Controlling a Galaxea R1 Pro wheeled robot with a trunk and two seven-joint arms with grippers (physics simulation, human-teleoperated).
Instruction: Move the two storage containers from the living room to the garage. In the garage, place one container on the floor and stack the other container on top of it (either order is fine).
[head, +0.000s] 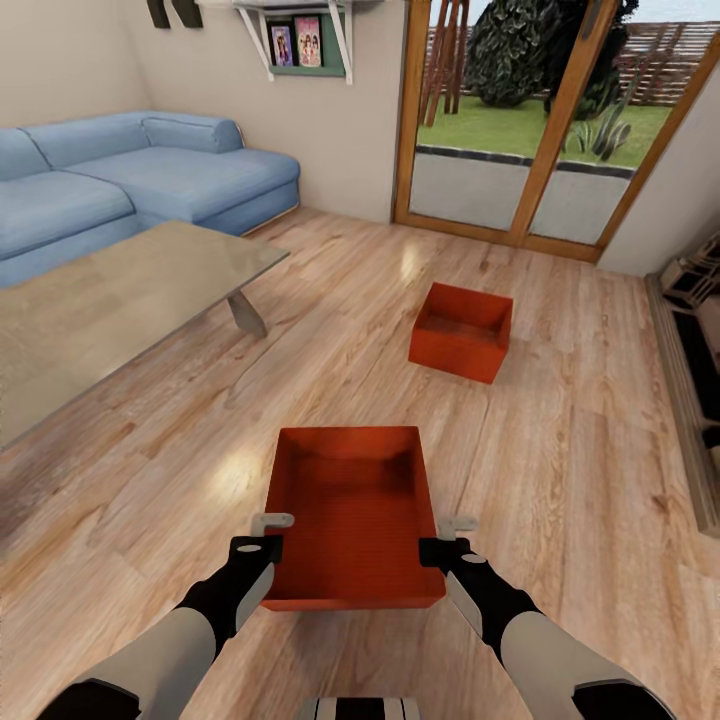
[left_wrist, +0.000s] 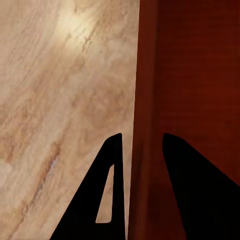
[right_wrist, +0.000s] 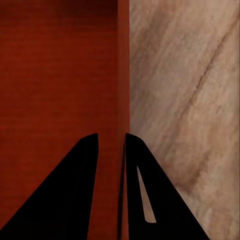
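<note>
Nearest me, above the wood floor (head: 560, 400), my left gripper (head: 262, 537) and right gripper (head: 443, 540) each straddle a side wall of the near bin (head: 352, 510), fingers narrowly parted; whether they pinch I cannot tell. It looks stiff, empty and light, best held by those thin walls. The far bin (head: 462, 330) sits well apart.

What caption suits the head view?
Both end effectors, left and right, straddle the near container's side walls above the living room floor.

The blue sofa (head: 120, 180) runs off the picture's left edge, and the far container looks empty.
</note>
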